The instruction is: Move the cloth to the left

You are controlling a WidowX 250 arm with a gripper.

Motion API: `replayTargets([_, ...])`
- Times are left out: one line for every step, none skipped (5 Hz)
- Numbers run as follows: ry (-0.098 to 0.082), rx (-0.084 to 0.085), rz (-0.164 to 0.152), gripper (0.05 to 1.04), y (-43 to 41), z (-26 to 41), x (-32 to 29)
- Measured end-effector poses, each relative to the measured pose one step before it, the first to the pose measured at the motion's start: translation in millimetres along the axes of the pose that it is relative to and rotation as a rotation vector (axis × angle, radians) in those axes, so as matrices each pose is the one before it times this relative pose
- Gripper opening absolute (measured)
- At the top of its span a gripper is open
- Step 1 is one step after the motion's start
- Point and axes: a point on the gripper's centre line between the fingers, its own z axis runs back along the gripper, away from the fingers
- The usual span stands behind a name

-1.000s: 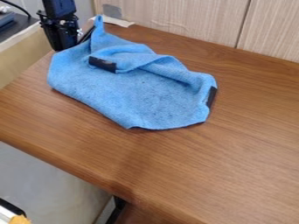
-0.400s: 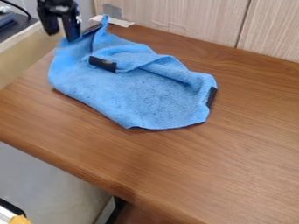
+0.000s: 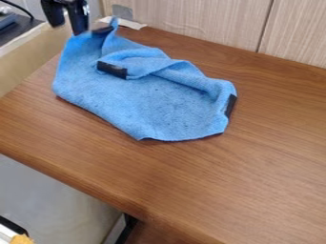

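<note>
Near the top left corner of the view hangs the black gripper (image 3: 67, 28), its two fingers apart with a gap between them. One fingertip is close to the raised upper-left part of the blue cloth (image 3: 156, 105); whether they touch, I cannot tell. The cloth lies crumpled on the upper left of the wooden table, with a fold running across its top and a peak at its upper-left corner. Black patches mark the fold, the right edge and the upper-left corner.
A light wood-grain panel (image 3: 197, 21) stands along the back of the brown table (image 3: 255, 176). A grey tab with a white strip (image 3: 130, 24) sits by the back corner. Dark equipment (image 3: 13, 26) stands beyond the left edge.
The gripper has moved up from the cloth's upper-left corner, and its fingers now show apart. That corner of the cloth has shifted slightly; the rest lies as before.
</note>
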Motion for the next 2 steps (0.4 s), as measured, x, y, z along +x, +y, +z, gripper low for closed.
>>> replayTargets([-0.0567, 0.0206, -0.0498, 1.001, -14.29, 21.67, 8.2])
replayTargets([-0.0236, 0.0102, 0.0008, 1.001, -1.31, 11.29, -0.98])
